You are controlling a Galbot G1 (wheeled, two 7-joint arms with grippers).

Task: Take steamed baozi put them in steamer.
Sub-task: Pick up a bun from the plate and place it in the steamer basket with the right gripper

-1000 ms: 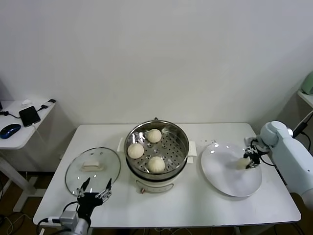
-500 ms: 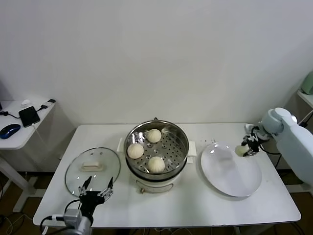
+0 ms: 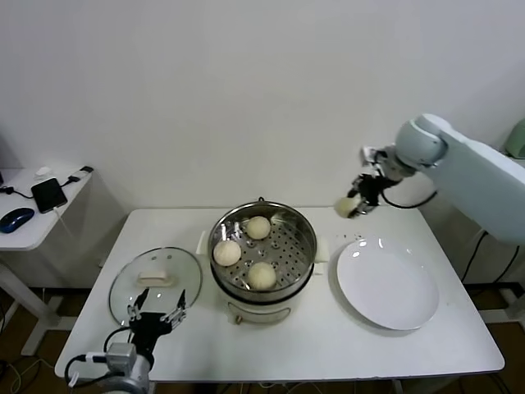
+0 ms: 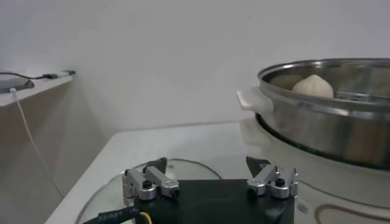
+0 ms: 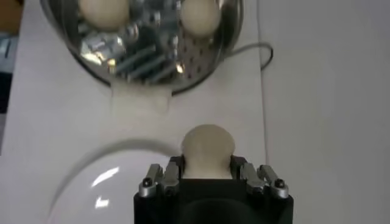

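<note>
The steel steamer stands mid-table on its white pot base and holds three cream-white baozi. My right gripper is shut on the fourth baozi and holds it in the air, above the table between the steamer's right rim and the white plate. The right wrist view shows that baozi between the jaws, with the steamer farther off. My left gripper is open and empty at the table's front left, by the glass lid.
The glass lid with a white handle lies flat left of the steamer. The white plate right of the steamer is bare. A side table with a phone and a mouse stands at far left. A wall runs behind the table.
My right gripper has lifted the baozi off the plate and carried it up and left toward the steamer. The left arm has barely moved.
</note>
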